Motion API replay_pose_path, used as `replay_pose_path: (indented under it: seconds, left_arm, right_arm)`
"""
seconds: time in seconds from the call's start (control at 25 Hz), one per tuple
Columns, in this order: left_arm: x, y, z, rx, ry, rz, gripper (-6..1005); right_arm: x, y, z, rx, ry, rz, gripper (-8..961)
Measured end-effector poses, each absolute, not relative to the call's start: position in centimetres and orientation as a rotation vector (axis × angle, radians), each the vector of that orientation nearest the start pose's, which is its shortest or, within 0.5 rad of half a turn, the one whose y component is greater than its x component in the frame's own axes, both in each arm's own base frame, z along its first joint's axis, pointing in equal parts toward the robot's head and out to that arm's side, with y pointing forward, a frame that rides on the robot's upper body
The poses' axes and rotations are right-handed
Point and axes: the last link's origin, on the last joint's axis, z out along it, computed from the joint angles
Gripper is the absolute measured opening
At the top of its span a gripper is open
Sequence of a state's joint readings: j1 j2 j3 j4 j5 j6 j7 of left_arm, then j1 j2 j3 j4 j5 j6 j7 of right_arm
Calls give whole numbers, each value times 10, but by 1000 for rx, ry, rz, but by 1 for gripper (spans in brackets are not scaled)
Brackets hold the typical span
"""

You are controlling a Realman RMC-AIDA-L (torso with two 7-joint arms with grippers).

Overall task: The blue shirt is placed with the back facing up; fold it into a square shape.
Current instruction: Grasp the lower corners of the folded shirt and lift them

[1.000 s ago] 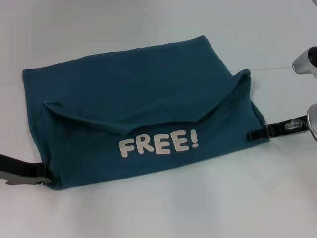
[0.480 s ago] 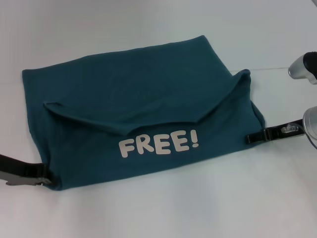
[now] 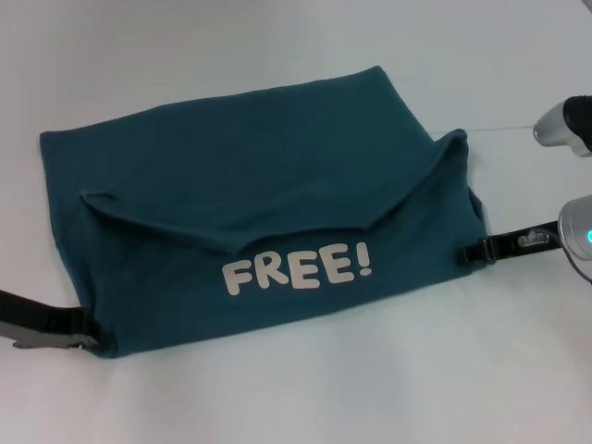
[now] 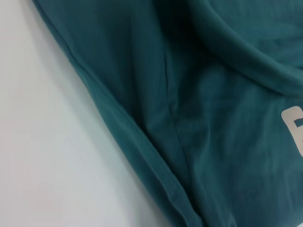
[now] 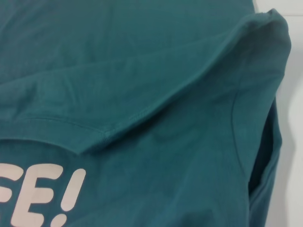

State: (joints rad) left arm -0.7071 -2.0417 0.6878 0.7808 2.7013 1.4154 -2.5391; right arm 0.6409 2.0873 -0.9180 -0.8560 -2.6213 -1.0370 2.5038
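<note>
Down at the lower left of the head view, left gripper (image 3: pixel 88 331) pointing steeply down at the desk (image 3: pixel 305 393), black fingers tight together and tucked right at the near left corner of the blue shirt (image 3: pixel 250 194); hard to say whether any cloth is pinched between them. From that arm's wrist camera, nothing but teal fabric at close range: a stitched hem running aslant over the white desk, a soft crease up the middle, a sliver of a white letter at the edge.

Over on the right, right gripper (image 3: pixel 479 250) low on the desk too, thin black fingers still mostly open but closing, tips at the shirt's right edge, just touching the fold or a hair off it, impossible to call. Silver wrist housing behind it with a small cyan light showing. From its wrist camera, a folded flap with a seamed edge crossing the picture, one corner standing up a little, white lettering (image 3: pixel 296 271) partly in sight below.

Between the two grippers, shirt spread mid-desk as a broad folded rectangle, plain back layer behind, front layer folded over with "FREE!" facing up near the front edge. Flap edge sagging in a shallow V above the lettering. Right corner of the flap peaked up.
</note>
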Motion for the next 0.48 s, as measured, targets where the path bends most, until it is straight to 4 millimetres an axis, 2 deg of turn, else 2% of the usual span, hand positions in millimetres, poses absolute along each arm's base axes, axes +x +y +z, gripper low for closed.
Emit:
replay_pose_path:
  seconds: [0.12, 0.36, 0.48]
  left_arm:
    - [-293, 371, 23, -2167, -1756, 104, 58]
    - [-293, 371, 23, -2176, -1748, 106, 58]
    - [-293, 370, 23, -2191, -1742, 111, 58]
  right_arm:
    - [289, 404, 15, -2089, 1353, -47, 478]
    - [289, 403, 14, -2106, 1348, -54, 227]
    - [286, 401, 16, -2135, 1337, -67, 151]
